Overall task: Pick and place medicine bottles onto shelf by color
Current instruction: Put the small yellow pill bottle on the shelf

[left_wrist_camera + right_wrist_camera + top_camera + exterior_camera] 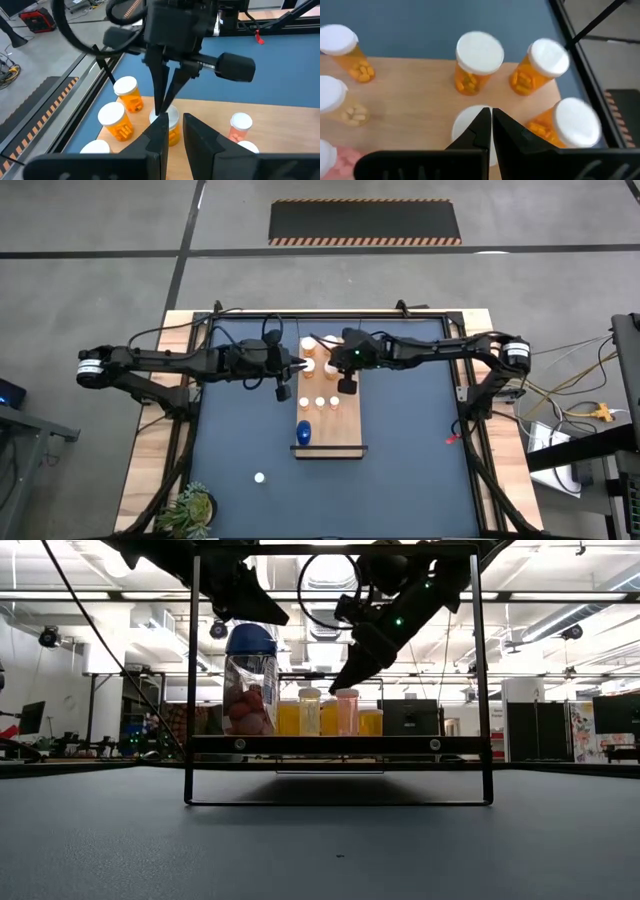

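Note:
The light-brown shelf (345,430) lies mid-table and shows as a raised board in the low view (340,745). Several orange bottles with white caps stand upright on it (114,120) (479,62), and a blue-capped bottle (303,433) (250,680) stands near its near end. My right gripper (491,117) is shut and points down at the white cap of one orange bottle (171,120) at the shelf's far end. My left gripper (175,135) hovers level beside that bottle, its fingers a narrow gap apart, holding nothing. My right gripper's shut fingertips (161,111) meet the top of the bottle's white cap (467,125) from above, pointing down. The bottle stands upright on the shelf. Whether the tips press on the cap or stop just above it, I cannot tell.
A loose white cap or small bottle (259,477) lies on the blue mat near the front left. A green plant (190,508) stands at the front left corner. Both arms meet over the shelf's far end, close together. The black frame posts (190,680) carry the shelf.

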You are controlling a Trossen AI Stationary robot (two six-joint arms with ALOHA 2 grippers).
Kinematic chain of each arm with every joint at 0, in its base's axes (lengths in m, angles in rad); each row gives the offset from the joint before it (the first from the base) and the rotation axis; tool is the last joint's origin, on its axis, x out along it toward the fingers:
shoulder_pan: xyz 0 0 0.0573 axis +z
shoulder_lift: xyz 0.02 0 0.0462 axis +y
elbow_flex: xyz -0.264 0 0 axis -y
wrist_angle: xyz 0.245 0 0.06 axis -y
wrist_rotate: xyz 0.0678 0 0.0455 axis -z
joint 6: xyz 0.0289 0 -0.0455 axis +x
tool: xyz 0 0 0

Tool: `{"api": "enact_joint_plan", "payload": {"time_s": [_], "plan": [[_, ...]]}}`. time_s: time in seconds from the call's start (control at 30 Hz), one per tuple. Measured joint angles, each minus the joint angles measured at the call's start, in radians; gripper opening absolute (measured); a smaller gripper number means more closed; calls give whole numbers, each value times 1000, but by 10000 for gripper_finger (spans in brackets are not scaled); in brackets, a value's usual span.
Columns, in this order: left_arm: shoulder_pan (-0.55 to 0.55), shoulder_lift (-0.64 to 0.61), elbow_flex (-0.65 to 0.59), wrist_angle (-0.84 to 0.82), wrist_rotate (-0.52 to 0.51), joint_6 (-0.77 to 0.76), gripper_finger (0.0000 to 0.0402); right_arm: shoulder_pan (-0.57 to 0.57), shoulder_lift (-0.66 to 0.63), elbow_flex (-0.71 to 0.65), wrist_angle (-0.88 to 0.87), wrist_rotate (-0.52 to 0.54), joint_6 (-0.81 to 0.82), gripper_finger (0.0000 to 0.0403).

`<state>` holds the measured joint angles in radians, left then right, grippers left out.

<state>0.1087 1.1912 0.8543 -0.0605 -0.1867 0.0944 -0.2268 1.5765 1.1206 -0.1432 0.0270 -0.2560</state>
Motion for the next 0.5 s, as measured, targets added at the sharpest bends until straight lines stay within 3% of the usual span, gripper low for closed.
{"api": "enact_joint_plan", "payload": {"time_s": [0.5], "plan": [[0,0,-2,0,0,27,38,-97,-8,38,46,26,-32,9]]}}
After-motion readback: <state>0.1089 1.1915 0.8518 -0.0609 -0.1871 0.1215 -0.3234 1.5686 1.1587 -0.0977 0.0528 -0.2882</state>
